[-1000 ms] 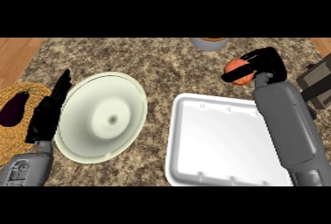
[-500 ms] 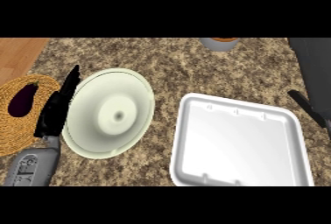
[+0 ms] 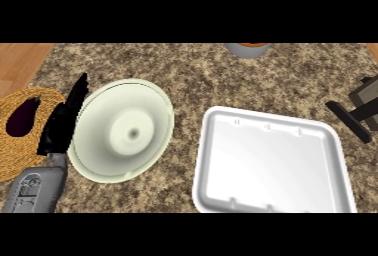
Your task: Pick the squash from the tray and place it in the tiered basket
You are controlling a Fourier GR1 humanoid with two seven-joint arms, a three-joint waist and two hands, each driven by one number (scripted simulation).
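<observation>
The white tray point(image 3: 269, 162) lies at the lower right of the counter with nothing in it. No squash shows anywhere in the head view. At the right edge stand a grey frame point(image 3: 367, 92) and a black bar point(image 3: 348, 120); I cannot tell whether they belong to the tiered basket. My left hand point(image 3: 63, 125) rests open at the left, fingers straight and pointing up, beside the rim of a pale green plate point(image 3: 125, 131). My right hand does not show.
A woven straw mat point(image 3: 26, 150) at the left edge carries a dark purple eggplant point(image 3: 22, 117). A grey cup point(image 3: 249, 49) with something orange in it stands at the counter's far edge. Wooden floor shows at the upper left.
A second ago my right hand held an orange squash above the tray's far side. Hand, forearm and squash have since left the view to the right. The left hand stayed put.
</observation>
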